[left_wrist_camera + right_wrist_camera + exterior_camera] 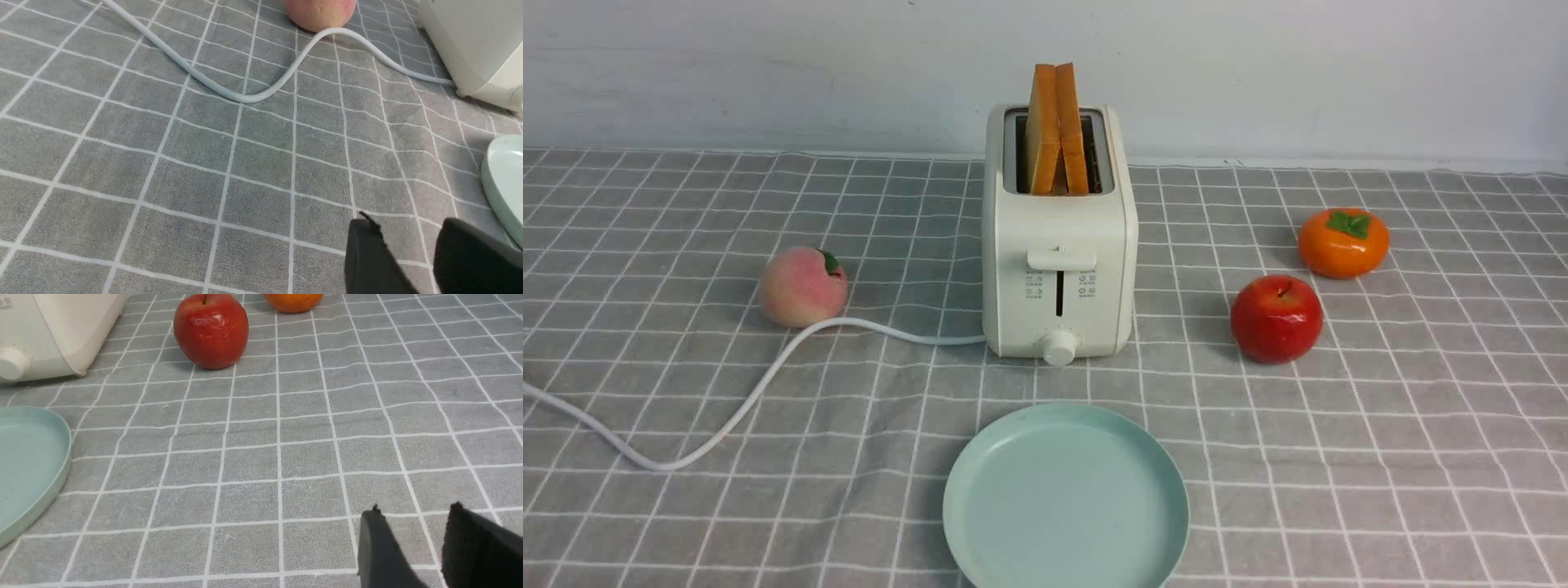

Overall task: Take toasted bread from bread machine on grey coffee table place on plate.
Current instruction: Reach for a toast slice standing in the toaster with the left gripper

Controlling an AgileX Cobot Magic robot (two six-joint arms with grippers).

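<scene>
Two slices of toasted bread (1056, 129) stand upright in the slots of the cream-white bread machine (1058, 269) at the middle of the grey coffee table (1380, 425). Their tops lean together. In front of it lies the mint-green plate (1066, 498), with nothing on it. Neither arm shows in the front view. My left gripper (406, 226) hangs open over bare cloth, beside the plate's rim (504, 179); the bread machine's lower corner (482, 45) shows beyond. Likewise open and holding nothing, my right gripper (412, 512) hovers over the cloth, well away from the plate (28, 465) and the bread machine (53, 330).
A white cord (727, 408) snakes from the bread machine across the table's left side, past a peach (802, 286). A red apple (1276, 318) and an orange persimmon (1343, 242) sit to the right. A white wall rises behind the table.
</scene>
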